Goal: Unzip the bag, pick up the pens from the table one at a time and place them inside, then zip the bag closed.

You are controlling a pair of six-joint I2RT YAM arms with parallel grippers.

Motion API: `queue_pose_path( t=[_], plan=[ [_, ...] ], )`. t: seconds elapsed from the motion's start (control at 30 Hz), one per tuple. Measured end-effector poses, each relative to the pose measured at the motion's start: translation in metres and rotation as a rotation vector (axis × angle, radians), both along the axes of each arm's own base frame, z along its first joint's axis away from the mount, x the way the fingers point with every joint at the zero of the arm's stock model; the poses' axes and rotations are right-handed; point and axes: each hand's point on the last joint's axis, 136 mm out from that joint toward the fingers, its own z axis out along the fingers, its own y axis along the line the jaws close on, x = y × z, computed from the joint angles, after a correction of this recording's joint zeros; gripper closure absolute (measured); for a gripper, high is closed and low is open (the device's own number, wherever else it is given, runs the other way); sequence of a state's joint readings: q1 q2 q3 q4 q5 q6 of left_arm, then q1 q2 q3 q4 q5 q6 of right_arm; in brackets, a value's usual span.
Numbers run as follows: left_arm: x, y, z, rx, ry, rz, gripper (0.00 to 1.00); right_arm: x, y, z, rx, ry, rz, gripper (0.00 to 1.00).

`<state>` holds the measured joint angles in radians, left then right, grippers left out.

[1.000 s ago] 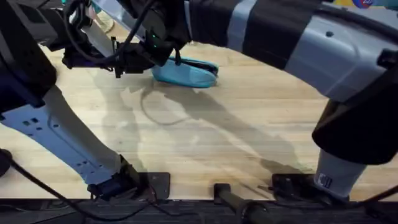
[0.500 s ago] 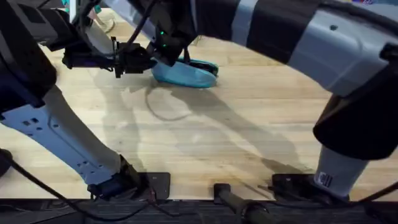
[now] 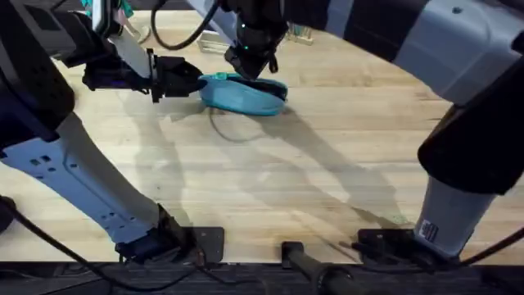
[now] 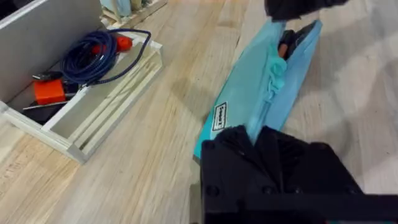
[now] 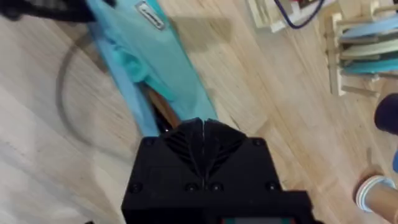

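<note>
Blue bag [image 3: 242, 94] lies far back on table [image 3: 327, 180], partly open, orange pen [image 4: 285, 45] inside. Left gripper [image 3: 190, 82] pinches bag's end. Right gripper [image 3: 260, 69] above bag; fingers' gap unclear. Wooden tray [image 4: 93, 99] with blue cable [image 4: 87, 56] nearby.

bag [image 3: 241, 95] on table [image 3: 327, 180] | left tool [image 3: 195, 83] at its end | right tool [image 3: 254, 65] above it

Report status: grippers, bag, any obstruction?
Left gripper at the bag's end. Right gripper over its open zipper, fingers closed. Orange pen inside the opening. Nothing in the way on the table.
</note>
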<state>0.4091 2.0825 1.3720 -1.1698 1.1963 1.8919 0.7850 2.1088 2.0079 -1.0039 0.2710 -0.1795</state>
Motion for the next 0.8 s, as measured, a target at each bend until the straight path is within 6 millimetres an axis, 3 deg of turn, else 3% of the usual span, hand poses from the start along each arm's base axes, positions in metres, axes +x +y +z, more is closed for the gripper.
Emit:
queue_pose_path(
  t=[0.5,0.8],
  plan=[
    [-0.001,0.000,-0.001,0.007,0.003,-0.002,0.959,0.010,-0.039,-0.005,-0.055,0.048,-0.058,0.971],
    [-0.001,0.000,-0.001,0.007,0.003,-0.002,0.959,0.013,-0.042,-0.005,-0.070,0.045,-0.035,0.971]
  ],
)
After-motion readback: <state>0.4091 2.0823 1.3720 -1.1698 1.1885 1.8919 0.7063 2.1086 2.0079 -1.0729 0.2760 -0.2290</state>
